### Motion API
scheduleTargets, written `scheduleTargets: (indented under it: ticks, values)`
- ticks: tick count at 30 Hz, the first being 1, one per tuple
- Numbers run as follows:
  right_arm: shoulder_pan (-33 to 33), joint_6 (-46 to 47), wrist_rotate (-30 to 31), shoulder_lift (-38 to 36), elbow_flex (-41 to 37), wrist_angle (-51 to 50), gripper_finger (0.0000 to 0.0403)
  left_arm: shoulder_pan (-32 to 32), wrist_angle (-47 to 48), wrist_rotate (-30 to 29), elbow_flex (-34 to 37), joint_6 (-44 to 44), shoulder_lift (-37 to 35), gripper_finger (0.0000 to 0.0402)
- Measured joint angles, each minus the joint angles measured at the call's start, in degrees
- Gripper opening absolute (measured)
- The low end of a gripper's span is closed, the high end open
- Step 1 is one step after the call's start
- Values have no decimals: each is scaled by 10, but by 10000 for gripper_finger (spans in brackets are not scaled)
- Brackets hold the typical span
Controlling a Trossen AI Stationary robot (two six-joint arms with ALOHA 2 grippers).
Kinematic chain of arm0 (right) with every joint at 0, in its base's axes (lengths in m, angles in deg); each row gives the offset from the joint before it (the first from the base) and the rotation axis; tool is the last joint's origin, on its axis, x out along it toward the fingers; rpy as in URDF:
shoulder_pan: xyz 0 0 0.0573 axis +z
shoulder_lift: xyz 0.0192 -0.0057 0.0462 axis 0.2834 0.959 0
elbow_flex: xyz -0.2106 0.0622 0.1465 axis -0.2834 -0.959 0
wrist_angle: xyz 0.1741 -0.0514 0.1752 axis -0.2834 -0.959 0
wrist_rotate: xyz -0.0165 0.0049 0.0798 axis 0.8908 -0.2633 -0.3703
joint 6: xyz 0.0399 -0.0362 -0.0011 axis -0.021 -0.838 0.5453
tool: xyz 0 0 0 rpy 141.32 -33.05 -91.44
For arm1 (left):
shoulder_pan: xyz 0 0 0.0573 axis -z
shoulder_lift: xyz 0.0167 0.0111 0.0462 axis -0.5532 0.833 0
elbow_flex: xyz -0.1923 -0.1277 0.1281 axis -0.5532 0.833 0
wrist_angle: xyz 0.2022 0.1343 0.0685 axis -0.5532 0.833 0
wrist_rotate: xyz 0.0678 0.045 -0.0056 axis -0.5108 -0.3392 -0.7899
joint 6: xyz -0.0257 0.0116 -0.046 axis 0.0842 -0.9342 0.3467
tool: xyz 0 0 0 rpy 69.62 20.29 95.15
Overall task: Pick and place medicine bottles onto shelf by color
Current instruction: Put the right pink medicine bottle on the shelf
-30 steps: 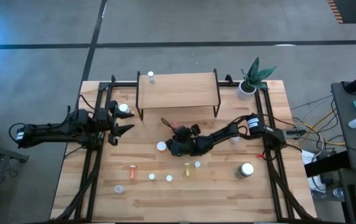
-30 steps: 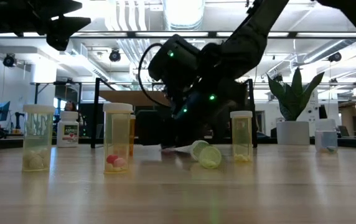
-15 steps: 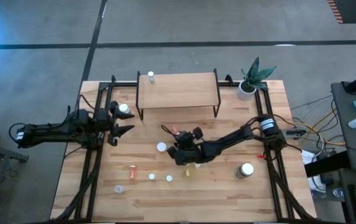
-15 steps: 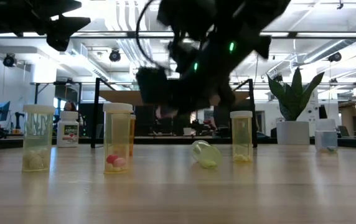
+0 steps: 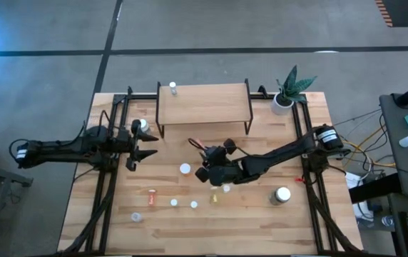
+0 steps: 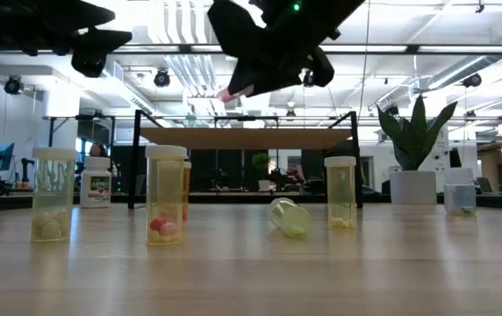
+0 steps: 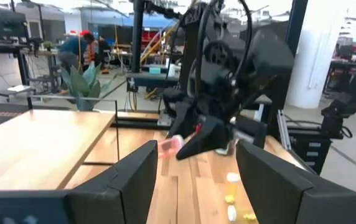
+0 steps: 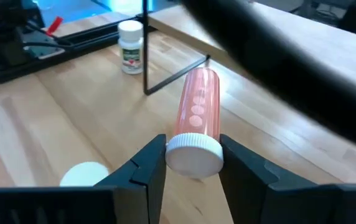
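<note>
Right gripper [image 8: 192,163] grips a pink bottle [image 8: 196,118] with pills inside — above the table [image 5: 261,221]; left gripper [image 5: 141,146] open.

The plank-topped desk [image 5: 118,221] carries the shelf [image 5: 204,103] along its far edge with one small white-capped bottle [image 5: 172,88] on its board, a potted plant [image 5: 284,98] at the far right corner, and bottles scattered across its near half, among them a larger white-lidded one [image 5: 282,194].
</note>
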Motion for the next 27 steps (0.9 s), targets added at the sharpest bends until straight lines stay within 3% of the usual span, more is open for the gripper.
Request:
scheduleTargets:
  ticks: [7,22,27]
  values:
    - [0,-17,-31,-9,0,0,115,0,0,0,-33,-54,61,203]
    - [0,-20,-69,-9,0,1,116,20,7,-26,-97,-301,252,203]
    - [0,-20,-71,-9,1,1,116,46,-3,-103,-139,-381,321,203]
